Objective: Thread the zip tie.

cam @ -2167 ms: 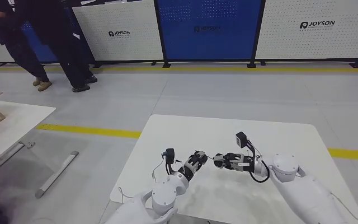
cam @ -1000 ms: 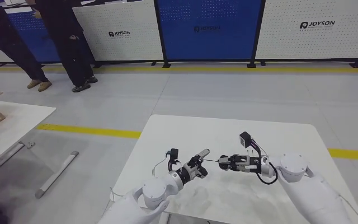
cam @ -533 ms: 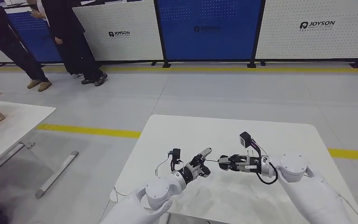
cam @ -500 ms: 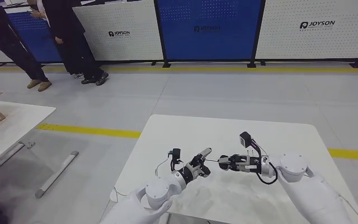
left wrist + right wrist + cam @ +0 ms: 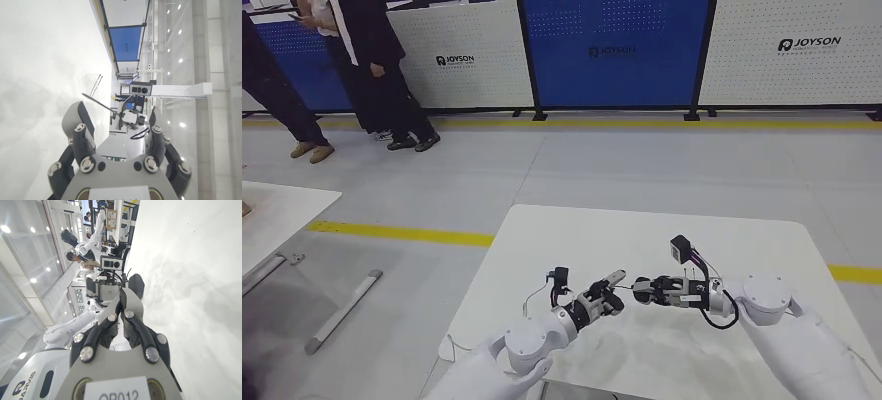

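Right pincer (image 5: pixel 121 294) is clamping the zip tie (image 5: pixel 98 102), both fingers pressed together on it. The tie is sticking out from the right pincer's fingertips as a thin, straight, dark strap. It is hanging up off the worktop (image 5: pixel 542 240), not lying on it.

Left pincer (image 5: pixel 118 107) is sitting directly opposite the right pincer, nose to nose and close to it. Its fingers (image 5: pixel 86 115) are spread wide apart and gripping nothing.

The strap is running away from the right pincer toward the left pincer. Its free end is lying just beside the tip of one left finger. Whether it is touching that finger cannot be told.

In the top view the right pincer is hovering above the worktop, well in from the edges, with the left pincer just beside it.

Two more thin dark ties (image 5: pixel 96 85) are lying flat on the worktop, side by side. They are lying apart from the right pincer, with neither pincer touching them.
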`<control>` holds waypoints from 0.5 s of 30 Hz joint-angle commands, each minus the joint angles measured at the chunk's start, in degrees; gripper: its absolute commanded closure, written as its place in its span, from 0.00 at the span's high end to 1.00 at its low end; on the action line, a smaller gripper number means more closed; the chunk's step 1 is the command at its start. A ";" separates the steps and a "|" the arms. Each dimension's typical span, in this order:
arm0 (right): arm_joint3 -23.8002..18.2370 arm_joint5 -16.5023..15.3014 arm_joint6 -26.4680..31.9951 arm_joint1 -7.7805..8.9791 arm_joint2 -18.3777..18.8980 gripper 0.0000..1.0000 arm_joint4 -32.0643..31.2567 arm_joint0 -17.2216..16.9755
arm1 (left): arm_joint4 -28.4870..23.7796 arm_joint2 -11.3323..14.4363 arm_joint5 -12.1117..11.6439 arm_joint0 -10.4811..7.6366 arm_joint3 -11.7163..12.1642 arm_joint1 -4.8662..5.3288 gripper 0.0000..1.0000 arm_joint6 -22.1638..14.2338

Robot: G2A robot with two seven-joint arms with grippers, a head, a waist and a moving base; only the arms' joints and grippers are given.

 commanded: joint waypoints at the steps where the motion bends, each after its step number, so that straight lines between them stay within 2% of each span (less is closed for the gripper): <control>1: 0.00 0.00 0.00 0.00 0.00 0.00 0.00 0.00 | 0.27 -0.26 -0.10 0.22 -0.19 0.01 0.08 -0.57; 2: 0.00 0.00 0.00 0.00 0.00 0.00 0.00 0.00 | -0.29 -0.51 -0.40 0.40 -0.42 -0.01 0.11 -0.91; 4: 0.00 0.00 0.00 0.00 0.00 0.00 0.00 0.00 | 0.02 -0.93 -0.34 0.65 -0.68 0.03 0.02 -1.39; 5: 0.00 0.00 0.00 0.00 0.00 0.00 0.00 0.00 | -0.07 -1.12 -0.36 0.76 -0.89 0.03 0.04 -1.47; 7: 0.00 0.00 0.00 0.00 0.00 0.00 0.00 0.00 | 0.23 -1.51 -0.40 0.92 -1.11 0.01 0.00 -1.43; 15: 0.00 0.00 0.00 0.00 0.00 0.00 0.00 0.00 | 1.24 -1.96 0.42 0.99 -1.09 -0.27 0.00 -1.13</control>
